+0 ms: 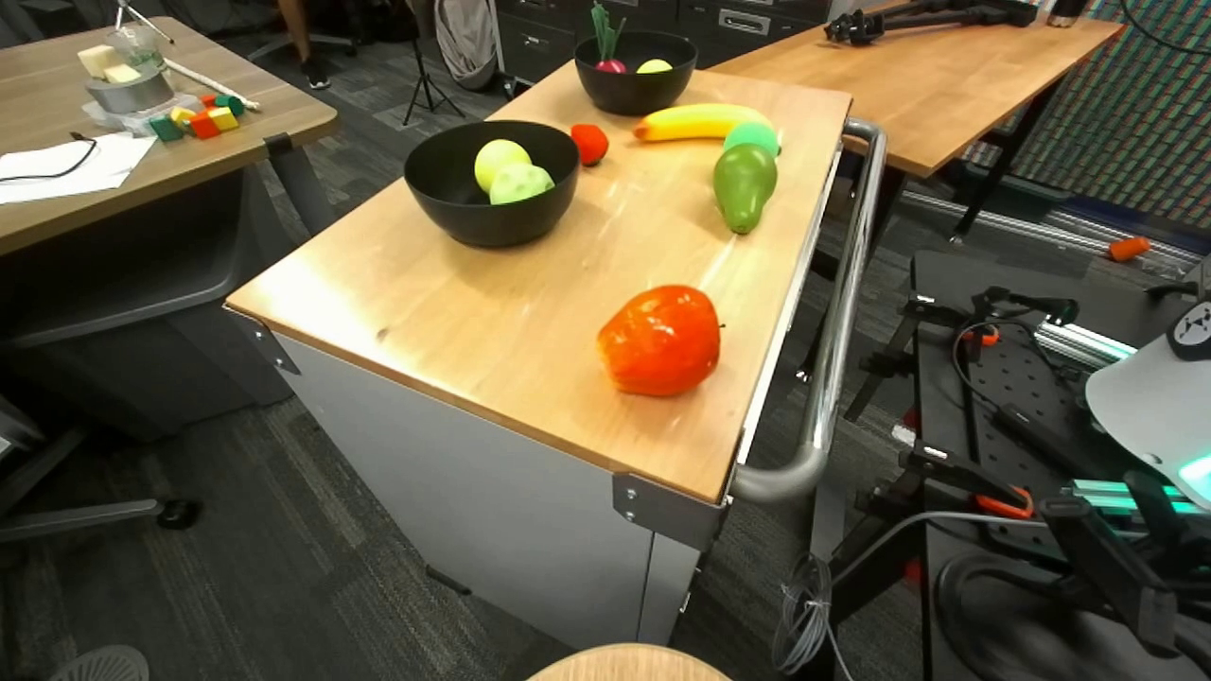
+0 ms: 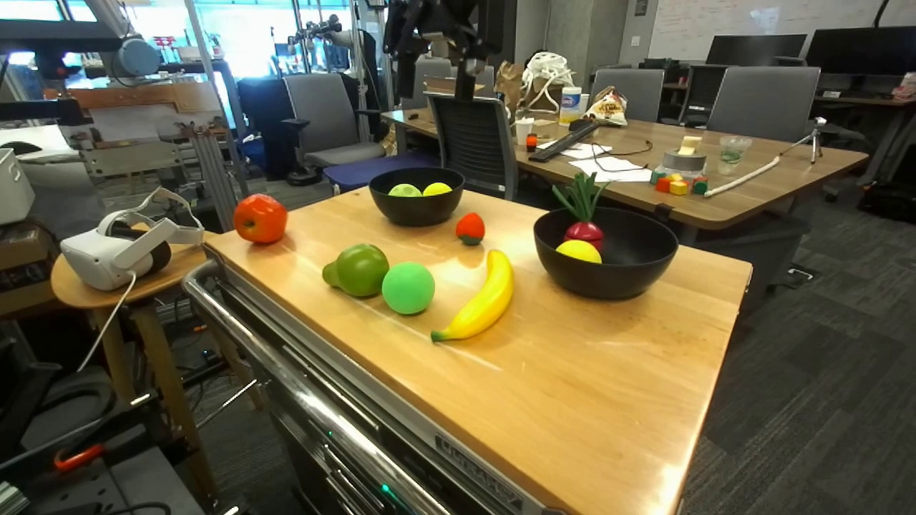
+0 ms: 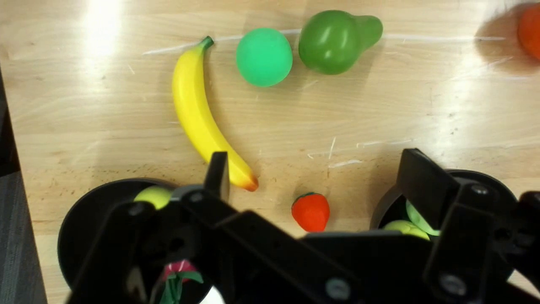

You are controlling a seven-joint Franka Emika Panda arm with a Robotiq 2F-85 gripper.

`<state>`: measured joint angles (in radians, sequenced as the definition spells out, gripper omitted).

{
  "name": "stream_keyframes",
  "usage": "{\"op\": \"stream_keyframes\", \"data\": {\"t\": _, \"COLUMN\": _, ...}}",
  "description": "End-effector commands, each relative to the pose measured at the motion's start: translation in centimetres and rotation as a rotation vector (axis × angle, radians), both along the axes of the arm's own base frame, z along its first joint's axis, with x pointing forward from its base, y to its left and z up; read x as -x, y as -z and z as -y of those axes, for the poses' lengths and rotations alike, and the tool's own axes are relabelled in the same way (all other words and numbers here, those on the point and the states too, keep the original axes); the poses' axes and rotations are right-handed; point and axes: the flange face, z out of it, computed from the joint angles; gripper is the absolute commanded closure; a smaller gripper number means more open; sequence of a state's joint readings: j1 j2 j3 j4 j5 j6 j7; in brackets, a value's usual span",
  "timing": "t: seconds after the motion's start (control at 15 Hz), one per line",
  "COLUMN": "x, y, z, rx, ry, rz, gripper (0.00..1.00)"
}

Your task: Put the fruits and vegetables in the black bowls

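Note:
My gripper (image 3: 315, 164) is open and empty, high above the tabletop; it also shows in an exterior view (image 2: 436, 79). Below its jaws in the wrist view lies a red strawberry (image 3: 311, 212), between two black bowls. One bowl (image 2: 608, 277) holds a radish (image 2: 585, 232) and a yellow fruit (image 2: 580, 250). The other bowl (image 1: 492, 222) holds two yellow-green fruits (image 1: 511, 175). A yellow banana (image 3: 196, 114), a green ball (image 3: 264, 57) and a green pear-shaped fruit (image 3: 331, 42) lie apart from the bowls. A red-orange fruit (image 1: 659, 340) sits near one end of the table.
The wooden tabletop (image 2: 572, 400) has a metal handle rail (image 2: 308, 400) along one side. A white headset (image 2: 136, 239) lies on a round stool. A second table (image 2: 780, 161) with blocks, tape and papers stands beyond the bowls.

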<state>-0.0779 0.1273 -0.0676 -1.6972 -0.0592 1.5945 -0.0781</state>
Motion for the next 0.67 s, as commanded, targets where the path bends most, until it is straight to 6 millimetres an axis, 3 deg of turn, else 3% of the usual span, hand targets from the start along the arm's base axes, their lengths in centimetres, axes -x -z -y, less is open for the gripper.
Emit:
{"op": "stream_keyframes", "data": {"t": 0.0, "x": 0.0, "y": -0.1, "z": -0.1, "rx": -0.001, "ry": -0.003, "rz": -0.001, "gripper": 0.00}}
{"op": "stream_keyframes", "data": {"t": 0.2, "x": 1.4, "y": 1.1, "z": 1.0, "rx": 0.095, "ry": 0.017, "rz": 0.026, "gripper": 0.00}}
{"op": "stream_keyframes", "data": {"t": 0.4, "x": 4.4, "y": 3.4, "z": 4.2, "rx": 0.193, "ry": 0.136, "rz": 0.063, "gripper": 0.00}}
{"op": "stream_keyframes", "data": {"t": 0.6, "x": 8.0, "y": 5.2, "z": 7.8, "rx": 0.159, "ry": 0.300, "rz": 0.110, "gripper": 0.00}}
